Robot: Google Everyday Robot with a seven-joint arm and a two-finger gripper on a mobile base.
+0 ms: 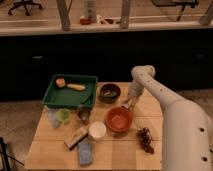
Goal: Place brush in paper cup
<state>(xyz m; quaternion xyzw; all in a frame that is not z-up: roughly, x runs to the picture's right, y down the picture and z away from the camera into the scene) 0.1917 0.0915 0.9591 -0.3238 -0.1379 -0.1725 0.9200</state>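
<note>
My gripper (128, 103) hangs from the white arm (150, 85) at the back right of the table. It is just behind the far rim of the orange bowl (119, 119). A small pale slim piece (124, 105) shows at the gripper's tip and may be the brush; I cannot tell whether it is held. The white paper cup (97, 130) stands upright to the front left of the orange bowl, about a bowl's width from the gripper.
A green tray (55, 94) at the back left holds a round reddish item and a long yellowish one. A dark bowl (109, 92) sits left of the gripper. A green cup (62, 116), a dark metallic cup (83, 114), a tan block (76, 136), a blue item (85, 150) and a dark cluster (145, 139) lie on the wooden table (115, 155).
</note>
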